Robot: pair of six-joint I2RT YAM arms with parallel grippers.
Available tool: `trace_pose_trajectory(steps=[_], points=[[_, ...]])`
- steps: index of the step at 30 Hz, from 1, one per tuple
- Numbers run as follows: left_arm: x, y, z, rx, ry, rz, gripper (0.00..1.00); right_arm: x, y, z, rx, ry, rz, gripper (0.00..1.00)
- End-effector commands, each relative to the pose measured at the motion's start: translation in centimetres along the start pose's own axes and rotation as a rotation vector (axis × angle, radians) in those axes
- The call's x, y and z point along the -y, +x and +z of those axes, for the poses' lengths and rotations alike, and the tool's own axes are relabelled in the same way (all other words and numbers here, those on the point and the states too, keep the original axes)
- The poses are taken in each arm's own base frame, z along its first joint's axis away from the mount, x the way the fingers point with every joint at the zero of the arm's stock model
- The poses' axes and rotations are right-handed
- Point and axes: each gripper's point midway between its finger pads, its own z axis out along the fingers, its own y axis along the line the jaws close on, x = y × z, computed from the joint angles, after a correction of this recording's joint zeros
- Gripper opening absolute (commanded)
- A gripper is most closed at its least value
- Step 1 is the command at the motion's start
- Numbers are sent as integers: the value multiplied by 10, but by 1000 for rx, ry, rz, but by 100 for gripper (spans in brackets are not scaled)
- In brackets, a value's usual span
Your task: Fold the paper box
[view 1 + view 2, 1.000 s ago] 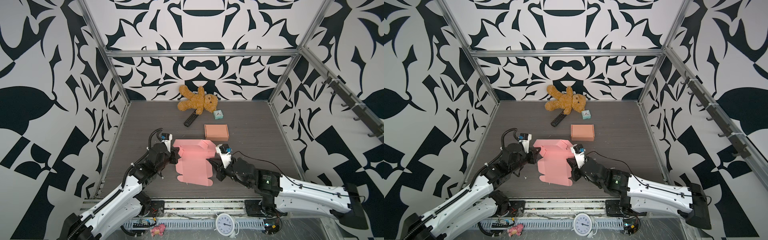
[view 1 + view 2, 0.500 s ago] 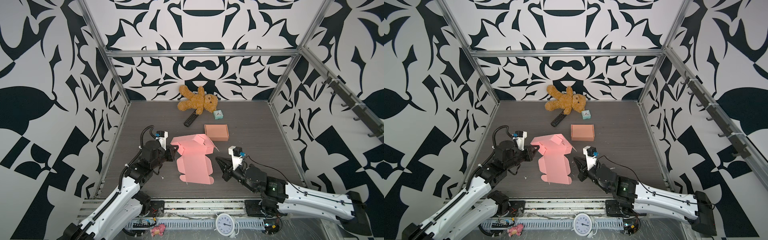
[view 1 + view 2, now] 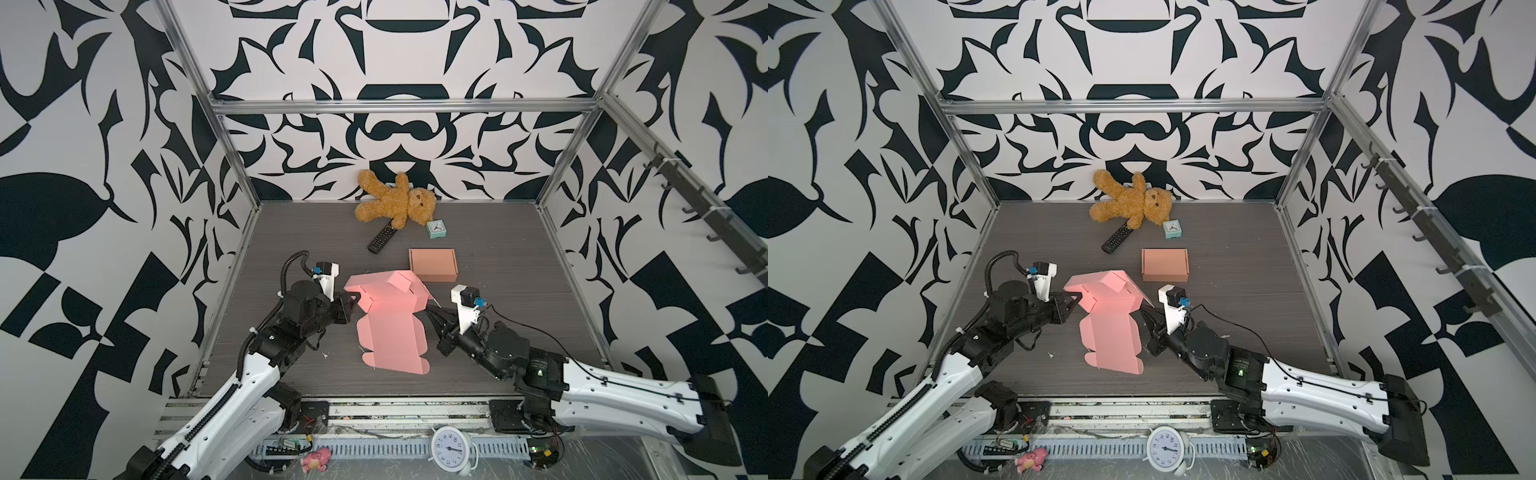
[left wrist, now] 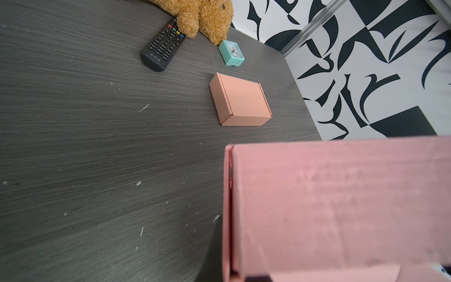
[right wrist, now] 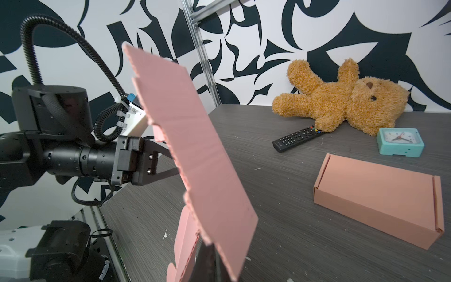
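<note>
The pink paper box [image 3: 390, 332] [image 3: 1108, 336] lies in the middle of the table, its near panel flat and its far part lifted and folded up. My left gripper [image 3: 354, 297] [image 3: 1076, 297] is shut on the raised part's left edge; in the right wrist view its fingers [image 5: 156, 146] converge behind the pink panel [image 5: 195, 146]. That cardboard [image 4: 341, 207] fills the left wrist view's lower right. My right gripper [image 3: 430, 309] [image 3: 1144, 309] [image 5: 210, 263] is shut, its tips against the outside of the raised right-hand flap.
A closed orange-brown box [image 3: 433, 265] sits just behind the pink one. Farther back lie a black remote [image 3: 381, 237], a teddy bear [image 3: 395, 201] and a small teal clock [image 3: 436, 228]. A white clock [image 3: 449, 449] and a pink toy [image 3: 316, 457] sit on the front rail.
The box's far part has risen off the table in my left gripper. My right gripper drew back to the right off the box, then returned to its right flap.
</note>
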Motion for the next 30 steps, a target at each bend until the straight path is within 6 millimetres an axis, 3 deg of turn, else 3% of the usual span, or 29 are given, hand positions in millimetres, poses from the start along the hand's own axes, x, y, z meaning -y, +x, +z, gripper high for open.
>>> trace_pose_trajectory(steps=[1,11,20,25,30], points=[[12,-10,-3,25,46,4,1,-9,-27,1,75,-11,11,5],[23,-2,5,-46,117,5,3,-19,-25,16,51,-29,18,5],[20,1,6,-51,105,10,3,-15,-13,23,4,5,18,4],[14,3,5,-71,63,15,3,-5,-8,17,-33,47,-4,5],[12,4,5,-85,44,22,3,3,-13,-2,-54,66,-53,12]])
